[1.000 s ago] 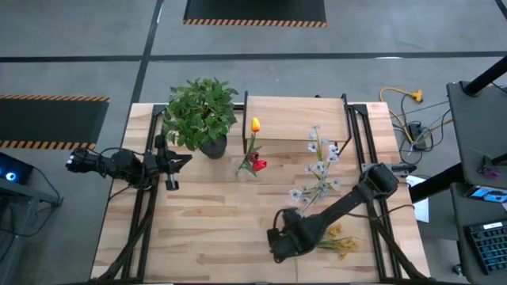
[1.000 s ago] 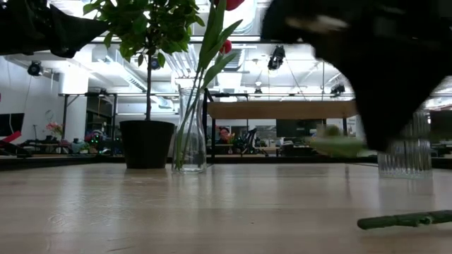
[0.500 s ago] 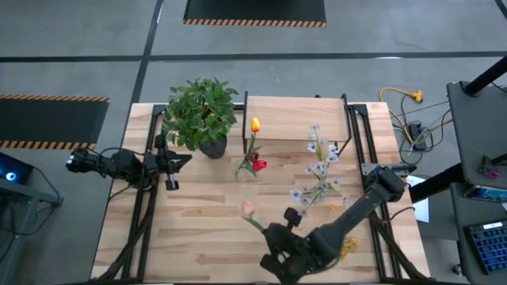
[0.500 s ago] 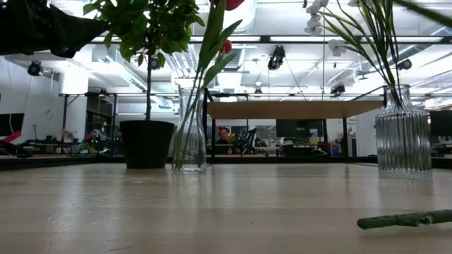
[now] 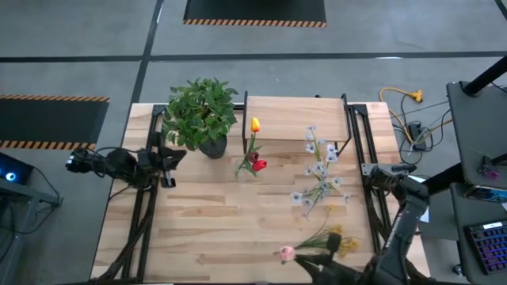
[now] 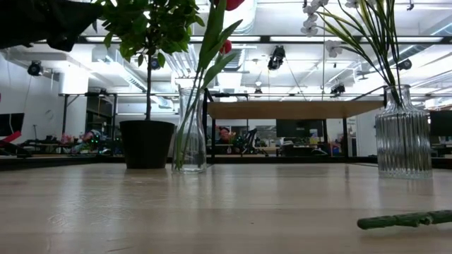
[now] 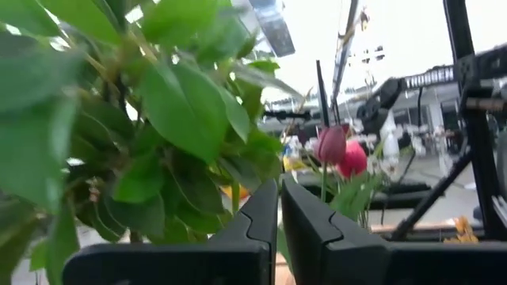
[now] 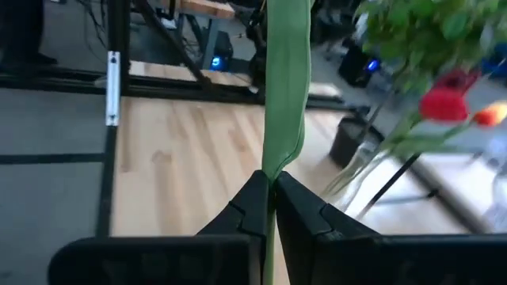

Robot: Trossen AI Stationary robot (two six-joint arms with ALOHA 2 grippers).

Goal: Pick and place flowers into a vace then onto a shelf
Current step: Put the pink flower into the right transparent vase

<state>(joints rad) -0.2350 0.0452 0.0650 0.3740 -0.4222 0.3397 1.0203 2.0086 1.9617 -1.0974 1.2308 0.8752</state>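
My right gripper (image 8: 272,194) is shut on a pink-bud flower (image 5: 285,253) above the table's near edge; it also shows in the high view (image 5: 323,265). A clear bottle vase (image 6: 191,130) holds red and yellow tulips (image 5: 253,162). A ribbed glass vase (image 6: 402,134) holds white sprigs (image 5: 319,168). Yellow clusters (image 5: 342,242) lie flat on the table. The shelf (image 5: 295,119) stands at the far middle. My left gripper (image 7: 280,206) is shut at the table's left, next to the potted plant (image 5: 202,115). My right gripper pinches the flower's green leaf (image 8: 273,170) between its two fingertips. The leaf stands out past the fingers, along them. The flower is lifted clear of the table, its pink bud (image 5: 285,253) sticking out toward the table's left.
The bushy potted plant stands at the far left beside the shelf. A loose green stem (image 6: 402,220) lies on the boards near the right. Black frame rails (image 5: 142,214) run along both sides of the table.
My right gripper has risen from the table and swung toward the near edge and the right, rolling its wrist. The pink-bud flower has come up with it, lifted clear of the boards. My left gripper has tipped up a little.
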